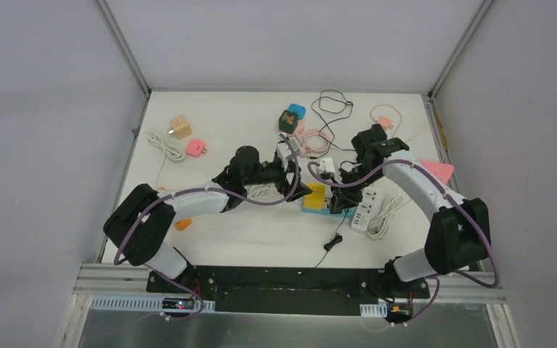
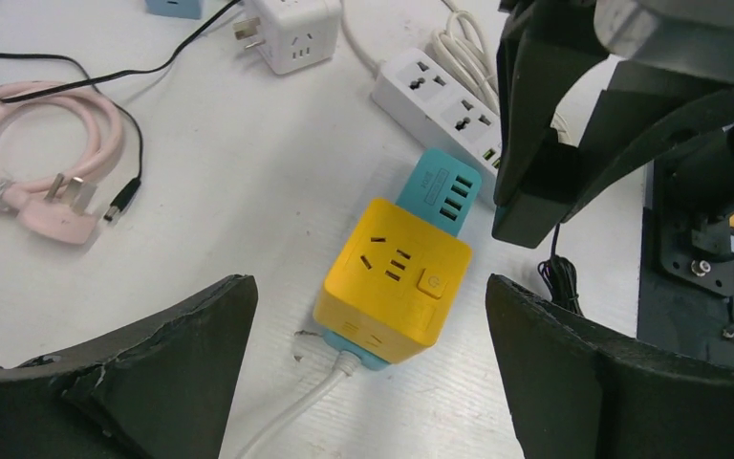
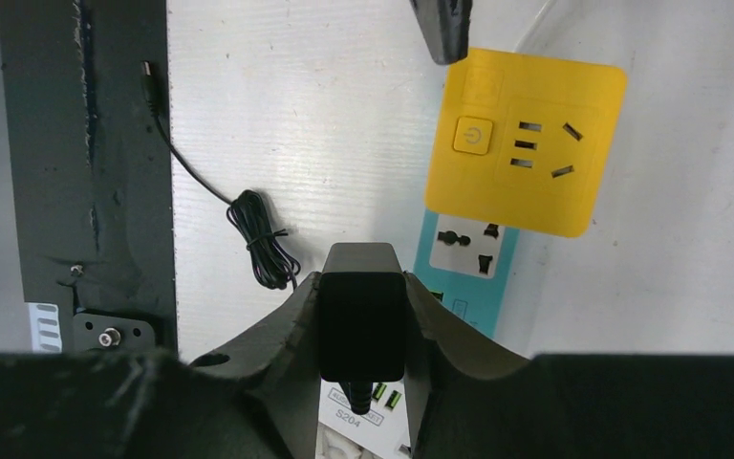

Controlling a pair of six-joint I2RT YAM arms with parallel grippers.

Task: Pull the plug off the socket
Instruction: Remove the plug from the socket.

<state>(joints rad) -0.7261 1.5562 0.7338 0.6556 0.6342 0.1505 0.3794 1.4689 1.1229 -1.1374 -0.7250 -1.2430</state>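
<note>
From above, both arms reach in over the desk [image 1: 246,232] and meet a little right of its middle, nearer the near edge than the far one. Between them sits the yellow cube socket [image 1: 315,194] on its teal power strip [image 1: 322,210]. The left gripper [image 1: 295,188] is just to the socket's left and the right gripper [image 1: 342,197] just to its right. From this height I can't make out what either one is doing.

The left wrist view settles one of them. The left gripper [image 2: 368,296] is released, jaws spread wide to either side of the yellow cube socket [image 2: 397,282] and clear of it. The faces of the socket that show are bare, with nothing plugged in. A white power strip [image 2: 435,96] lies just beyond.

In the right wrist view, the right gripper [image 3: 361,330] is clenched on the black plug [image 3: 361,316], a squat dark block held between its fingers. It hangs over the near end of the teal power strip [image 3: 464,251], apart from the yellow cube socket [image 3: 535,153]. A thin black cord [image 3: 263,239] lies bundled near the desk's near edge.

To my eye the pull is done, since the plug is out and in the right gripper. What may be left is setting it down.
</note>
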